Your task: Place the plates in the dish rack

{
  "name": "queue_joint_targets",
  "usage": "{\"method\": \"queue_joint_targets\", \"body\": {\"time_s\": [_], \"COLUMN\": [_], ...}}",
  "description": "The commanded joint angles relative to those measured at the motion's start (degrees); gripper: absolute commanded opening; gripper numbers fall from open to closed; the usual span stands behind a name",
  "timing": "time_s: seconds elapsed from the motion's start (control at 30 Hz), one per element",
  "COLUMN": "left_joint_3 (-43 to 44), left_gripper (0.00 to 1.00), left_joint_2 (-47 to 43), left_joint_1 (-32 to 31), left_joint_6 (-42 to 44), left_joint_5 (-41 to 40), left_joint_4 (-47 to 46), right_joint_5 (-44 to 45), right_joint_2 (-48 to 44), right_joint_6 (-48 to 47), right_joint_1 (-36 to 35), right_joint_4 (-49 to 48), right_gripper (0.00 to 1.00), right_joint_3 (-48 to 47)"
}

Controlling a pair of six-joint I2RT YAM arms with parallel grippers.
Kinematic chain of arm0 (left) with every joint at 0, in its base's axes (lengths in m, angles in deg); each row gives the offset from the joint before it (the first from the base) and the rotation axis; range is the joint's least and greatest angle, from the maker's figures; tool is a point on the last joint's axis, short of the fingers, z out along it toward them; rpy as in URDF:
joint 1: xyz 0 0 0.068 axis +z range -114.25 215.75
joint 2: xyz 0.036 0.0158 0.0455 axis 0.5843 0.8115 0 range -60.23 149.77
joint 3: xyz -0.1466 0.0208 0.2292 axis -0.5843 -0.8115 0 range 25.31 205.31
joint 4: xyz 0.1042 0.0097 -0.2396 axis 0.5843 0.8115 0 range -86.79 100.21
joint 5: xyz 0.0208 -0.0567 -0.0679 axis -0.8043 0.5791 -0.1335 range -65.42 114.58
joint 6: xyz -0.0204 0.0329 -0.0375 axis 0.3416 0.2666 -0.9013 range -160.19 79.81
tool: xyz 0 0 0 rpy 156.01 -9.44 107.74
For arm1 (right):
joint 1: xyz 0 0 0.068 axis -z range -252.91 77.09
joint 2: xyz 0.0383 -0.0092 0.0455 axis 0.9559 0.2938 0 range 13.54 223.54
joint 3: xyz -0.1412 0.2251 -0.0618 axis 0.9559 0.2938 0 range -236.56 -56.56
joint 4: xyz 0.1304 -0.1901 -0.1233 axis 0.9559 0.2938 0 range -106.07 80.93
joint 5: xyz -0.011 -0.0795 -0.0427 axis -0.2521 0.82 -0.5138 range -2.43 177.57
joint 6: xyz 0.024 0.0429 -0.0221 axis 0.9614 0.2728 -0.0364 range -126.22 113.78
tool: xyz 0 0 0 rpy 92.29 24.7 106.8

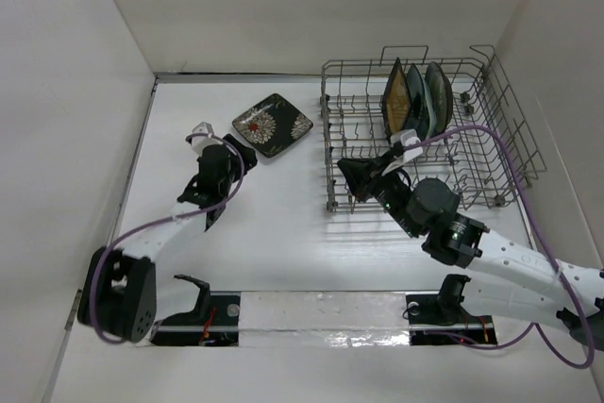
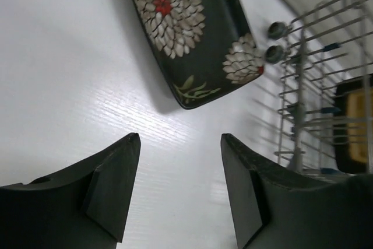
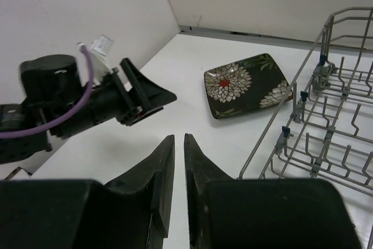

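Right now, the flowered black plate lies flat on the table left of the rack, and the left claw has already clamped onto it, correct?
Not quite. The flowered plate does lie flat on the table left of the dish rack, but the left gripper is not clamped on it: the left wrist view shows it open, short of the plate.

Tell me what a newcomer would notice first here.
The black flowered plate lies flat and alone on the white table, left of the dish rack. At the rack's far side, several plates stand on edge in a row. The left gripper hangs open just short of the flowered plate, while the right gripper, nearly shut and empty, sits by the rack's near-left corner.
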Motion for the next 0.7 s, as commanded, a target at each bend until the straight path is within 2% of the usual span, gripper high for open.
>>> {"method": "queue_joint_targets", "body": {"time_s": [0.0, 0.1, 0.3, 0.67], "left_joint_3": [8.6, 15.2, 22.6, 25.9], "left_gripper": [0.56, 0.56, 0.54, 0.5], "left_joint_2": [10.0, 20.1, 32.5, 41.3], "left_joint_1": [0.2, 0.7, 1.3, 3.4], "left_joint_6": [0.9, 1.7, 1.2, -2.2], "left_joint_5": [-0.6, 0.5, -0.2, 4.3], "left_joint_4": [-4.0, -2.1, -0.9, -4.0], "right_joint_5": [1.8, 1.2, 5.1, -2.5], "right_joint_2": [-2.0, -2.1, -1.9, -2.0], "right_joint_6": [0.3, 0.1, -0.6, 2.8], "right_joint_1": [-0.5, -0.5, 0.7, 5.8], "right_joint_4": [-5.2, -5.7, -3.4, -3.8], "right_gripper": [0.18, 0.19, 0.19, 0.19], "right_joint_3": [1.6, 2.3, 1.8, 2.9]}}
